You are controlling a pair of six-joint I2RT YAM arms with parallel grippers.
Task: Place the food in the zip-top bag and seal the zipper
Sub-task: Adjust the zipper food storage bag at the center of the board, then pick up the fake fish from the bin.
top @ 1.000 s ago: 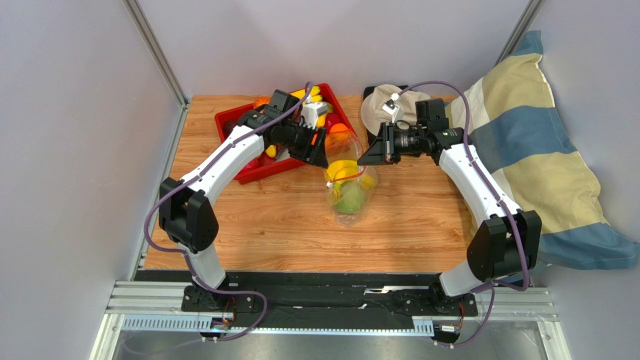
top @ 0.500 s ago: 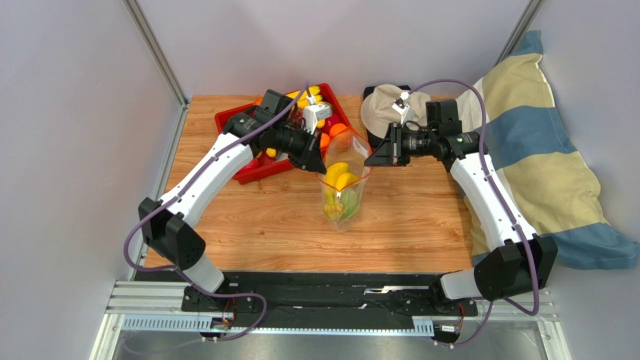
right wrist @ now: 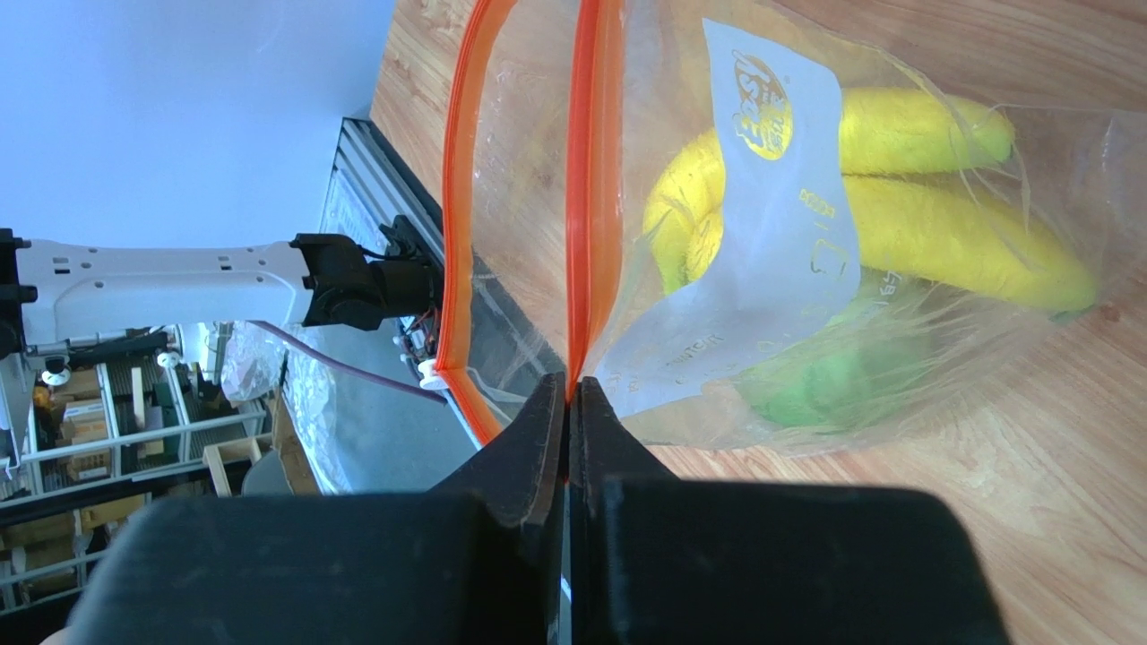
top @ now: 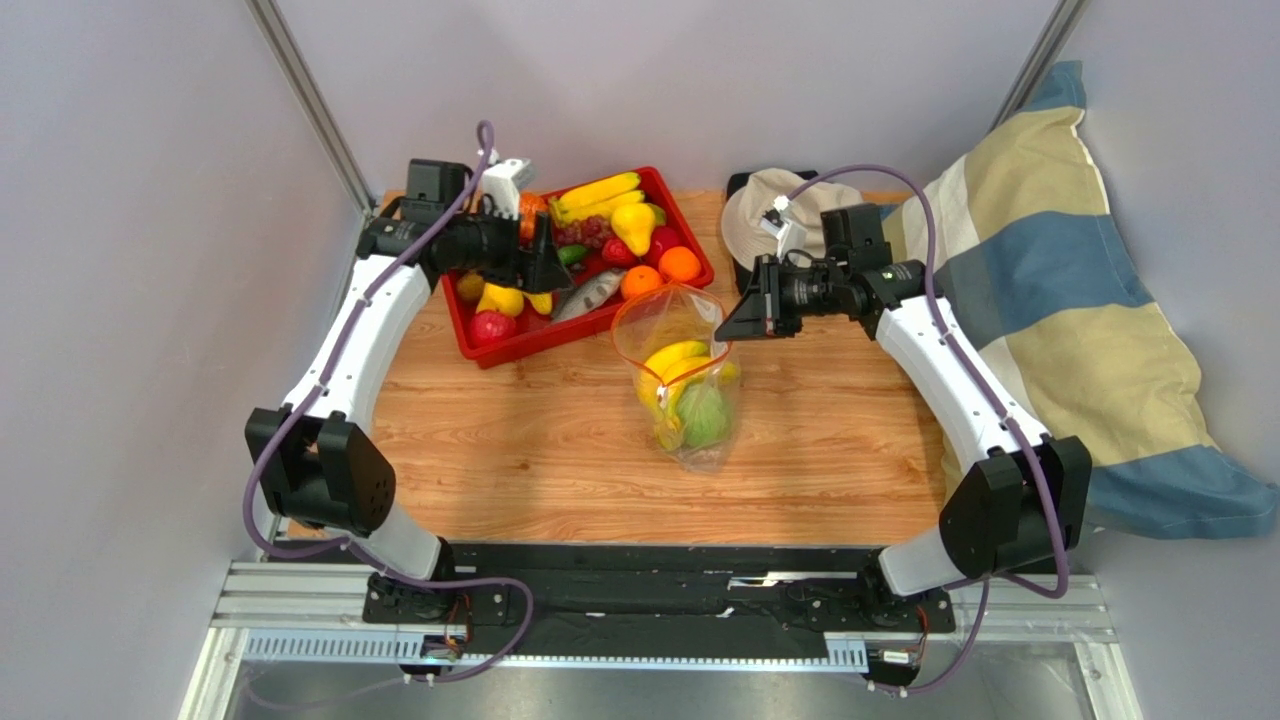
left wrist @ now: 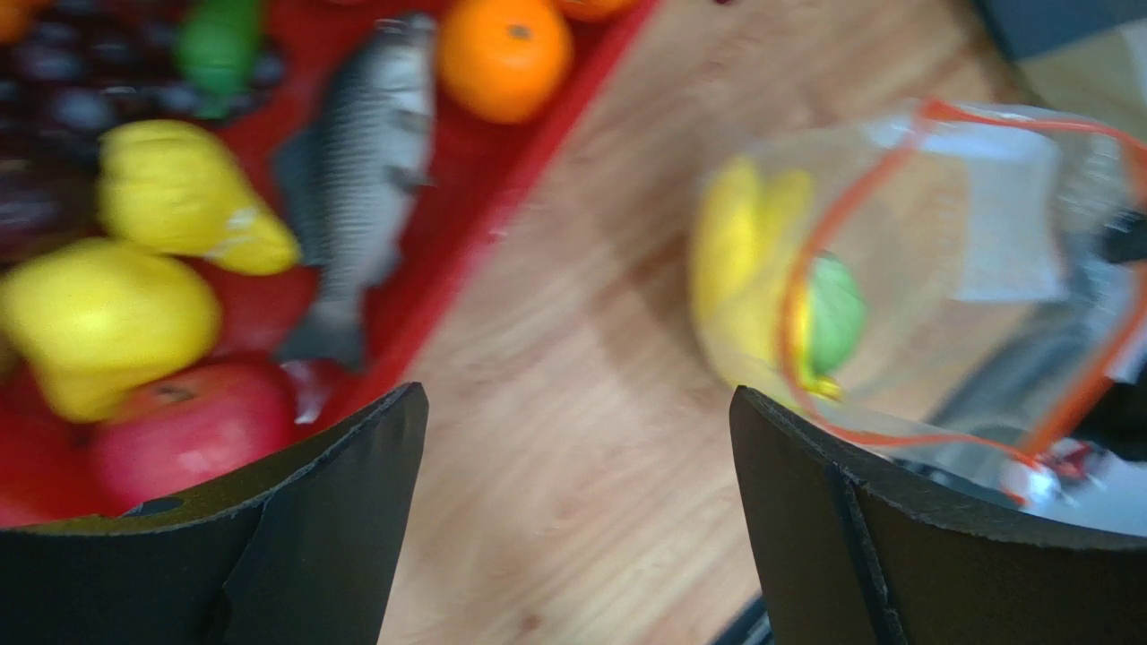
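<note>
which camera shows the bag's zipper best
Right wrist: the zipper shows close and sharp, its two orange strips apart, one pinched by the right end effector. Top external shows only a thin orange loop; left wrist shows it blurred at the frame's right.

Wooden table [top: 842, 450] boxed in by pale walls [top: 135, 300]
Plain grey-lilac panels closed the left, back and right sides, with slanting metal posts [top: 310, 98] at the two back corners; a big cream-and-blue striped pillow [top: 1082, 330] lay against the table's right edge, and an aluminium rail [top: 1052, 615] ran along the near side under soft, even light
</note>
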